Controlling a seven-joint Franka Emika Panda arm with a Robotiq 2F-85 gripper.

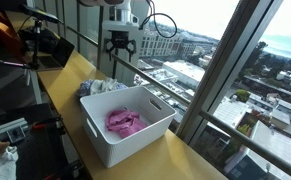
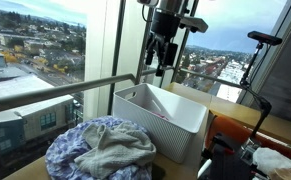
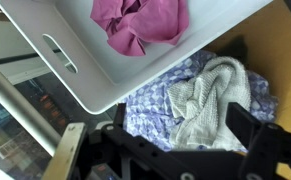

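Cloth pile (image 3: pixel 197 100) lies below spread fingers of gripper (image 1: pixel 120 48), beside bin (image 3: pixel 85 75)

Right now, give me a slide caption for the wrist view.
Open gripper above a heap of blue patterned cloth and pale towel, beside a white bin holding pink cloth.

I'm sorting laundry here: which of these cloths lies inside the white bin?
The pink cloth, crumpled on the floor of the white bin. The blue patterned cloth and the pale towel lie heaped together on the table outside the bin.
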